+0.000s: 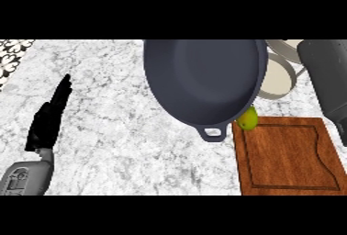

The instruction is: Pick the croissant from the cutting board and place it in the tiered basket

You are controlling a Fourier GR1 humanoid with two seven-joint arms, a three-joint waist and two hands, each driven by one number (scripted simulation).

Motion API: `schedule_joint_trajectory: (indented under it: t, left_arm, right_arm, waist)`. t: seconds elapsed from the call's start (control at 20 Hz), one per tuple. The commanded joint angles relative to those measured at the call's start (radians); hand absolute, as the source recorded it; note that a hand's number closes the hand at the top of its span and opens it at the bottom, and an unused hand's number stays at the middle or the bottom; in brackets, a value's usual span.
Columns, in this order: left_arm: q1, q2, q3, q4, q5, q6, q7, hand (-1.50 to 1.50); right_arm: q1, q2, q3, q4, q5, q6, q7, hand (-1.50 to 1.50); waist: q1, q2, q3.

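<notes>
The wooden cutting board [288, 158] lies at the lower right and its top shows bare; no croissant is visible anywhere. A large dark grey pan fills the upper middle, with a small loop handle at its near rim. A beige ring [281, 75] shows behind its right side. My left hand [47, 119] rests at the left, open, fingers straight and pointing up. A grey forearm [324, 78] of my right arm rises along the right edge, close to the view; its hand is not visible.
A yellow-green fruit [249, 119] sits at the board's far left corner, partly under the pan's rim. White marble counter [136, 137] spreads between my left hand and the board. A patterned strip [12, 55] marks the top left corner.
</notes>
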Motion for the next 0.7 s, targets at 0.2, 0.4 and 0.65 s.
schedule_joint_trajectory:
  t: [0.2, 0.4, 0.65]
  left_arm:
    - [0.014, 0.012, 0.027, -0.015, 0.027, -0.033, 0.007, 0.00]
    - [0.014, -0.009, 0.006, -0.034, -0.008, -0.005, 0.026, 0.00]
    - [0.018, 0.015, 0.038, -0.081, 0.017, -0.028, 0.086, 0.00]
  right_arm:
    - [0.068, 0.019, -0.069, -0.055, -0.082, -0.205, -0.080, -1.50]
    - [0.024, 0.000, -0.051, -0.123, -0.069, -0.239, -0.058, -1.50]
    - [0.101, -0.010, -0.037, -0.295, -0.082, -0.209, 0.030, -1.50]
  waist:
    - [-0.001, 0.004, 0.005]
    - [-0.010, -0.001, 0.005]
    - [-0.033, -0.010, 0.004]
